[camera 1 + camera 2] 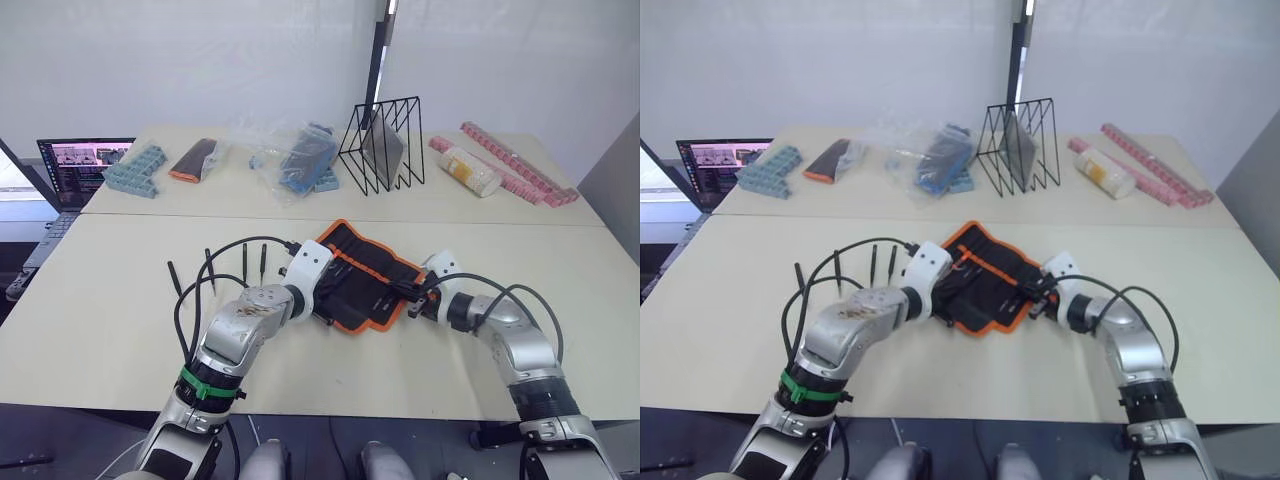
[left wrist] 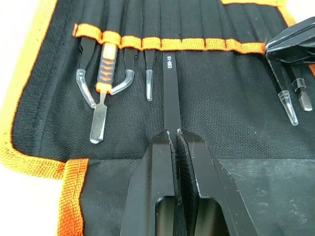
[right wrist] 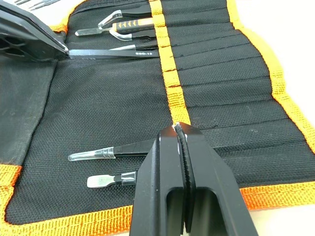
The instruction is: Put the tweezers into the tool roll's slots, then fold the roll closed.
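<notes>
Both arms reach inward over the table, elbows bent, the left gripper (image 2: pixel 174 135) with fingers closed on a tweezer (image 2: pixel 170 93) it points into the roll (image 2: pixel 226 98), the right gripper (image 3: pixel 178 129) closed, pinching the roll's orange trim (image 3: pixel 170 78).

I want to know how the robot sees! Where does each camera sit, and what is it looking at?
Left eye and right eye views: on the head, looking down at the table, both arms and the tool roll.
Left wrist view: on the left wrist, looking along the left gripper, shut on a tweezer entering the slots.
Right wrist view: on the right wrist, right gripper pinching the roll's orange band.
Both wrist views share that tweezer.
</notes>
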### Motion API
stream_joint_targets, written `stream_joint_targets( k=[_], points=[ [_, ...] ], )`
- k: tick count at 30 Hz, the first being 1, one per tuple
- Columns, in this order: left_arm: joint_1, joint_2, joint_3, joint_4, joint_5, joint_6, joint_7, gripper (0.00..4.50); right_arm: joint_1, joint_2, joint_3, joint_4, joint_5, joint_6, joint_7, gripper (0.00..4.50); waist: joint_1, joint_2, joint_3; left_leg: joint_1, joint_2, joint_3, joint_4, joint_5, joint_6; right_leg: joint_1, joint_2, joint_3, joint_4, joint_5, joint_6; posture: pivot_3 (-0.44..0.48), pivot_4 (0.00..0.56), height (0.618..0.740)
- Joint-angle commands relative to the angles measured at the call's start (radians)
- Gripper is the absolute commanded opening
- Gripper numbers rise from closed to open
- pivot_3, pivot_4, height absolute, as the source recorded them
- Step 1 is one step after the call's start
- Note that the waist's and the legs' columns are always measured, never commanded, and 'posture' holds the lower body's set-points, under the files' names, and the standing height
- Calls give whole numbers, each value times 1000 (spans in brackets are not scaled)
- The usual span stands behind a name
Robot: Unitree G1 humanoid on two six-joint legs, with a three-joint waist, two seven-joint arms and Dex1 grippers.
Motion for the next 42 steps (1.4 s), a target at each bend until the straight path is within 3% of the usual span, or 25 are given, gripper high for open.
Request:
stream_joint_targets(
  k=[1,18,42],
  points=[
    [-42,-28,-8,14,20,-40,0,0,36,-3,19,1,-19,32,-8,10,1,0,0,0,0,0,0,0,0,0,0,0,0,0,0,0,150,739],
    [-127,-110,-45,263,101,-208,-35,0,49,0,38,-17,-18,47,-10,10,2,0,0,0,-1,1,0,0,0,1,0,0,0,0,0,0,150,739],
    [-271,-196,-1,605,182,-475,-54,0,52,3,47,-38,-18,74,-7,10,3,0,0,0,-1,1,0,0,0,1,0,0,0,0,1,0,150,739]
  ],
)
